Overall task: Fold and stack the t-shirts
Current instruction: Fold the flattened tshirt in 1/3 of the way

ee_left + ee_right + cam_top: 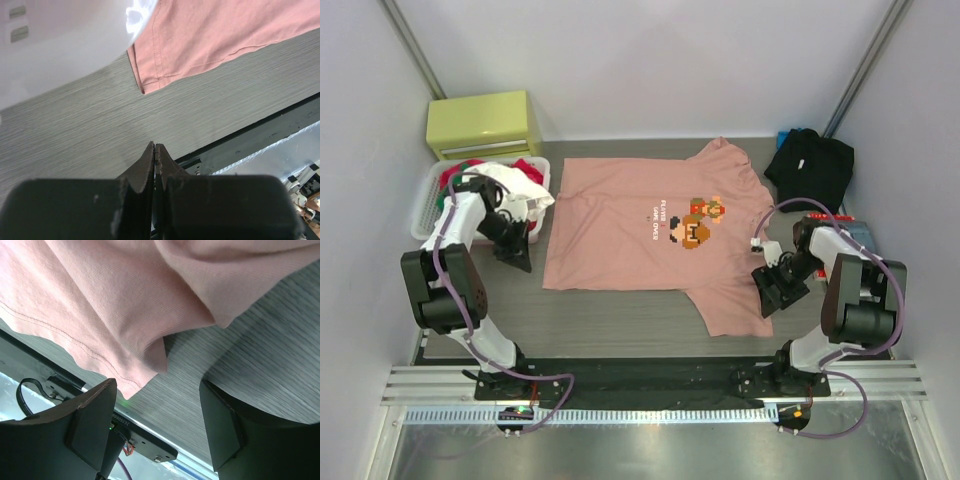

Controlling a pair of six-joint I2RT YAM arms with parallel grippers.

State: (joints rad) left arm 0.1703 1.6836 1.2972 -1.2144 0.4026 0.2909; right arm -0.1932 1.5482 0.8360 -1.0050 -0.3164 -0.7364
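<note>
Your salmon-pink cloth t-shirt [620, 230] lies spread flat, print side up, in the middle of the grey wood-grain bench [620, 320]. Its long axis runs left to right across the top view. The straight hem points left, and the collar and both short sleeves point right, one sleeve toward the far wall and the other toward the arm bases. The small pixel-character print [698, 222], with white text beside it, sits on the chest, turned sideways to you. The body lies smooth. The near sleeve [740, 305] is rumpled, and your right wrist view shows a soft fold raised along its edge.

The black t-shirt [810, 165] sits crumpled in a heap at the far right corner, just beside the pink one's far sleeve.

Your left jaws are pressed together on nothing, over bare bench just left of the hem's near corner [142, 90]. They sit between the shirt and a white slatted plastic basket [425, 215] of red, green and white clothes. A white garment [525, 190] spills over the basket's rim toward the pink hem. A yellow-green box [483, 122] stands behind the basket at the far wall.

Your right jaws stand wide with the near sleeve's corner and some bench between them. They are right at the near sleeve, whose stitched edge [75, 340] lies just ahead of the black fingers [95, 420].
</note>
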